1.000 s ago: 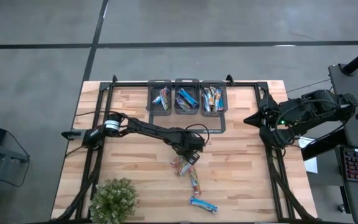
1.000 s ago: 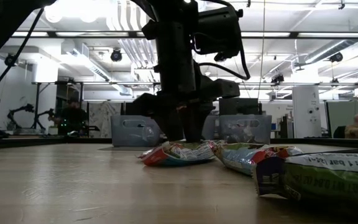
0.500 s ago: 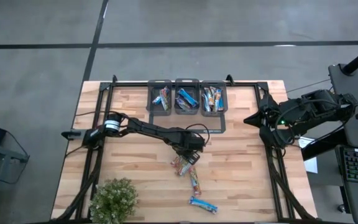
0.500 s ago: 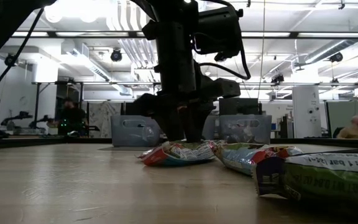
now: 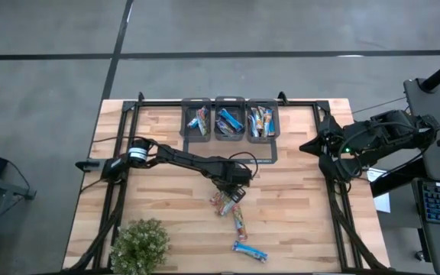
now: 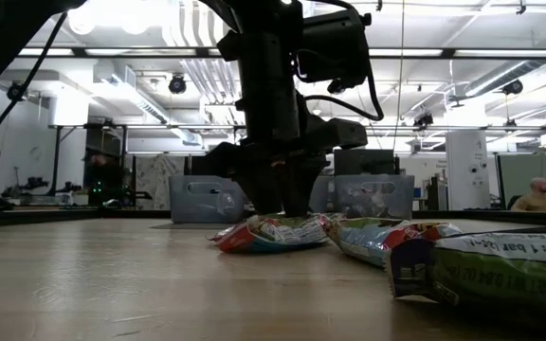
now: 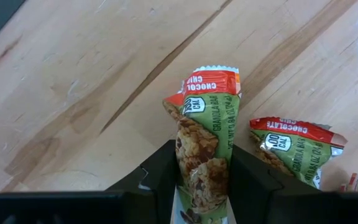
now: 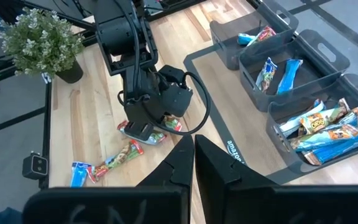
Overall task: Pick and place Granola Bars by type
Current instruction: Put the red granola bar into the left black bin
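My left gripper [image 5: 234, 188] stands near the table's middle, pointing down, shut on a green-and-red granola bar [image 7: 207, 118] that lies on the wood. A second green-and-red bar [image 7: 291, 146] lies just beside it. Nearer the near edge lie a multicoloured bar [image 5: 239, 221] and a blue bar [image 5: 249, 250]. In the low view the left gripper [image 6: 282, 204] stands over the green-and-red bar [image 6: 273, 232]. My right gripper [image 8: 193, 146] is shut and waits above the table's right edge, touching nothing. My left gripper pinches the green-and-red bar between its two fingers [image 7: 163, 177], one on each long edge, at the part [image 7: 204, 163] below the red end. The fingers come from above, pointing down, and lie across the bar. The bar rests flat on the table.
Three grey bins stand in a row on a dark mat at the far edge: left [image 5: 197, 121], middle [image 5: 230, 121] and right [image 5: 262, 121], each holding bars. A potted green plant [image 5: 140, 244] stands at the near left corner. A black frame [image 5: 121, 191] runs along the table's sides.
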Action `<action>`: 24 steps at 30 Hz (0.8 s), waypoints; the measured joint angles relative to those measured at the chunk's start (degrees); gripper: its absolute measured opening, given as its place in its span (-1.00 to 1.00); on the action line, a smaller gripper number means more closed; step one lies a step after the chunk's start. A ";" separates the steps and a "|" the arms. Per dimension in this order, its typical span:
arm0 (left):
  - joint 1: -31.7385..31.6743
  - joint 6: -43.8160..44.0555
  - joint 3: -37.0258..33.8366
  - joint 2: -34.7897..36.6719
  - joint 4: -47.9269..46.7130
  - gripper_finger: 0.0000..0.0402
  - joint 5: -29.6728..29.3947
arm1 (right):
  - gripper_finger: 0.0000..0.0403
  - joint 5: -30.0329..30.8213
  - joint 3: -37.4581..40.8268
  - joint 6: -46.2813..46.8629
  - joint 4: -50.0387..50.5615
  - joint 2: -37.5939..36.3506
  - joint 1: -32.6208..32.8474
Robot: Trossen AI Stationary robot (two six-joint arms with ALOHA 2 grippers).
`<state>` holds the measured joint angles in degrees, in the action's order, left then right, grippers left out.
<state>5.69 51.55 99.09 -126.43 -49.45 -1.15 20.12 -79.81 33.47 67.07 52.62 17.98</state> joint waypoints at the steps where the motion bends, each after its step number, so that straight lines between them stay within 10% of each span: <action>1: 0.00 -0.01 0.00 0.00 0.00 -0.47 0.00 | -0.96 -0.01 0.00 0.00 0.00 0.01 0.00; 24: 0.00 -0.68 0.00 0.00 -0.04 -0.47 0.04 | -0.96 0.04 0.00 0.36 -0.01 0.02 0.01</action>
<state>5.69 50.86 99.09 -126.43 -49.50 -1.10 20.16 -79.81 33.83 67.06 52.64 17.99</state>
